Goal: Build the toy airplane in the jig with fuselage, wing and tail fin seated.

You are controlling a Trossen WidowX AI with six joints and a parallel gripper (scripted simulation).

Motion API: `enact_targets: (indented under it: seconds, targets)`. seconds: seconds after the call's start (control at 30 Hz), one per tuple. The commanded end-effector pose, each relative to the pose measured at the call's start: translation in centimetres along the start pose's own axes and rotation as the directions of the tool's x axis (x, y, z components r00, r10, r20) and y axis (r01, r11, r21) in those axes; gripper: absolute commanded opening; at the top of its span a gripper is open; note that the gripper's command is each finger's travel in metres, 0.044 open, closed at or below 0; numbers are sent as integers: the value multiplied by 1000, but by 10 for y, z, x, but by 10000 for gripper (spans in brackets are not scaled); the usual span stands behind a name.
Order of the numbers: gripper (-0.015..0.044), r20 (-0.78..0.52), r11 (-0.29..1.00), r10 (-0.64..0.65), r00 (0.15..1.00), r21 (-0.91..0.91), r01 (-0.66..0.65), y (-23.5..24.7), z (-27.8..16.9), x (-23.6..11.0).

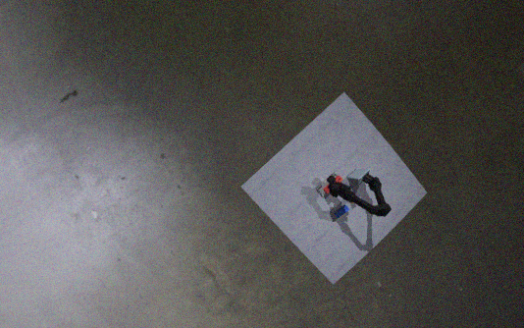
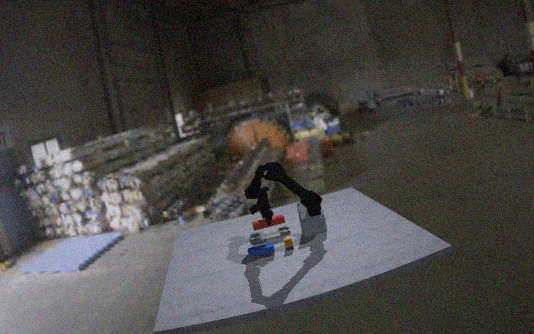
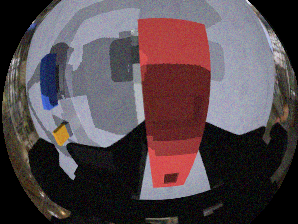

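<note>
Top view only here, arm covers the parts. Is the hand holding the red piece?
Observer: Yes. In the wrist view the hand is shut on the red piece, which runs out lengthwise ahead of it.
Operator: Seated in the jig?
Observer: No. In the exterior view it hangs above the grey jig, not resting in it.
Operator: Other parts?
Observer: The blue piece and the yellow piece lie on the mat on the near side of the jig, apart from each other.
</note>
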State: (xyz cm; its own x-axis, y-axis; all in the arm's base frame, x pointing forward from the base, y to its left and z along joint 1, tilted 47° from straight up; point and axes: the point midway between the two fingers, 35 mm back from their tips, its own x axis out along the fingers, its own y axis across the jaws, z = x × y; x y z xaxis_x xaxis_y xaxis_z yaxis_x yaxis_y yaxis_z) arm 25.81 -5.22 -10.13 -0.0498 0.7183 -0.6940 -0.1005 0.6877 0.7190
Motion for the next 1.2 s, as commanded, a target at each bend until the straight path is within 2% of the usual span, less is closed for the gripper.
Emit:
enact_targets:
  seconds: [0.0,0.83,1.17]
  targets:
    - [195,-2,1000,-3,1000,-5,3,-1,0,0]
    - [195,-1,1000,-1,1000,-5,1,-2,-1,40]
    - [195,-1,1000,-1,1000,-5,1,-2,-1,41]
